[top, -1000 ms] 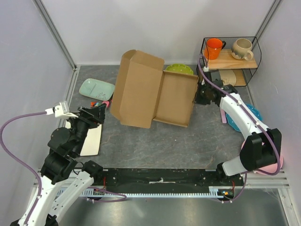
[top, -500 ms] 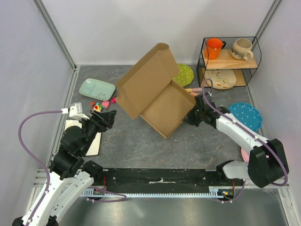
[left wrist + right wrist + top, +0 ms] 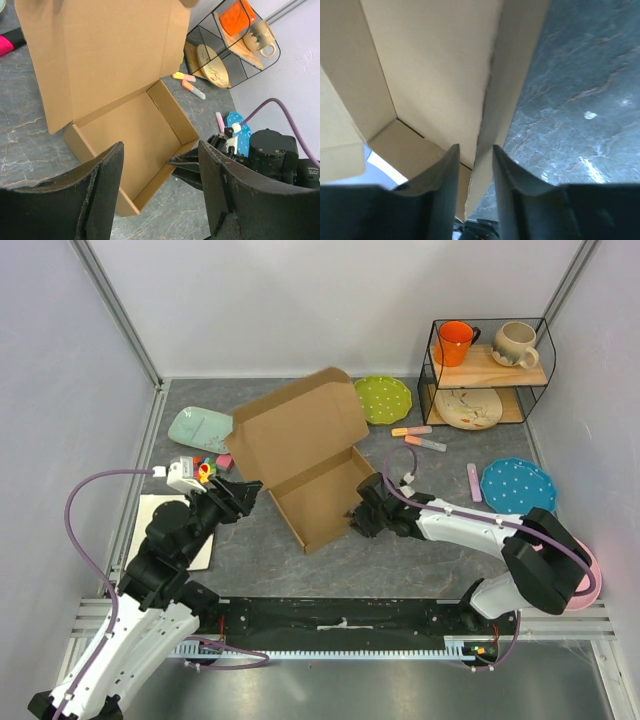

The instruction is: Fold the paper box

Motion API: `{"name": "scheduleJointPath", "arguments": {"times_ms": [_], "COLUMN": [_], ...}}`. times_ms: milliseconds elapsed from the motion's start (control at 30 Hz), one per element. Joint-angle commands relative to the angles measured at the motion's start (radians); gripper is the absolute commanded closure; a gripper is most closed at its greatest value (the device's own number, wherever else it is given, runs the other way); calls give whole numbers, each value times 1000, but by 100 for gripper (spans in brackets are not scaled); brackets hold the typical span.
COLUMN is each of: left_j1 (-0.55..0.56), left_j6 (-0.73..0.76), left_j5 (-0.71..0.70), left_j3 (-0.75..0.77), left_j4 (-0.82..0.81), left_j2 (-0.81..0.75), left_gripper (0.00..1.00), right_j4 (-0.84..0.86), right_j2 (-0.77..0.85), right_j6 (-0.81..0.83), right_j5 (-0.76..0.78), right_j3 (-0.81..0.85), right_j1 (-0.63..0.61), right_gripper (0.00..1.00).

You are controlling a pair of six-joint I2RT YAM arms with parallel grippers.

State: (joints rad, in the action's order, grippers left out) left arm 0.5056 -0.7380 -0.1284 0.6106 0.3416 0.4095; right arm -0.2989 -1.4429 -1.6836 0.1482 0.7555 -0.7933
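The paper box (image 3: 300, 430) is brown cardboard and rests on the table's middle, its lid standing open behind the shallow tray. From the left wrist view I look into that paper box (image 3: 115, 55). My right gripper (image 3: 360, 517) is at the tray's front wall. In the right wrist view its jaws (image 3: 474, 147) straddle that wall of the paper box (image 3: 435, 65), parted, with a gap showing. My left gripper (image 3: 250, 497) hovers just left of the tray, open and holding nothing. In the left wrist view my left gripper (image 3: 160, 147) faces the box, and the right gripper (image 3: 172, 161) is across it.
A wire rack (image 3: 435, 380) at the back right holds an orange mug (image 3: 455, 340) and a beige mug (image 3: 515, 342). A green plate (image 3: 383, 398), pastel sticks (image 3: 420, 437), a blue dotted plate (image 3: 515, 485), a teal tray (image 3: 200, 427) and a white board (image 3: 180, 530) surround the box.
The box has come down from tilted in the air to resting nearer the arms with its lid up. My right gripper moved left with it and parted. My left arm reached closer.
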Motion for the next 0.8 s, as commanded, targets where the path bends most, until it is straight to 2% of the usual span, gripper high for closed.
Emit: {"name": "scheduleJointPath", "arguments": {"times_ms": [0,67,100,133,267,333,400,500,533,633,767], "left_j1": [-4,-4,-4,-4,-4,-4,-4,-4,-4,-4,-4], "left_j6": [-17,-5,0,8,28,40,46,54,52,51,49], "left_j5": [16,9,6,3,0,-2,-8,-26,-28,-24,-14], "left_j3": [0,1,3,5,11,11,0,-21,-28,-38,-46], "left_j4": [-39,-35,-33,-32,-23,-9,-1,11,10,10,-3], "left_j2": [8,6,8,9,11,5,-18,-47,-49,-43,-21], "left_gripper": [33,33,33,33,33,33,33,32,32,32,32], "right_j4": [67,-4,-31,-60,-207,-218,-221,-230,-236,-234,-140], "right_j2": [5,30,33,38,105,195,260,297,274,176,27], "right_j6": [-24,37,121,177,471,650,757,939,972,1045,1125], "right_j5": [100,129,134,137,192,331,484,516,516,475,377], "right_j3": [65,106,123,161,232,240,235,261,274,280,304], "right_j1": [-20,-20,-20,-18,-18,-12,12,197,317,512,600], "right_gripper": [45,36,28,26,23,23,23,24,24,25,29]}}
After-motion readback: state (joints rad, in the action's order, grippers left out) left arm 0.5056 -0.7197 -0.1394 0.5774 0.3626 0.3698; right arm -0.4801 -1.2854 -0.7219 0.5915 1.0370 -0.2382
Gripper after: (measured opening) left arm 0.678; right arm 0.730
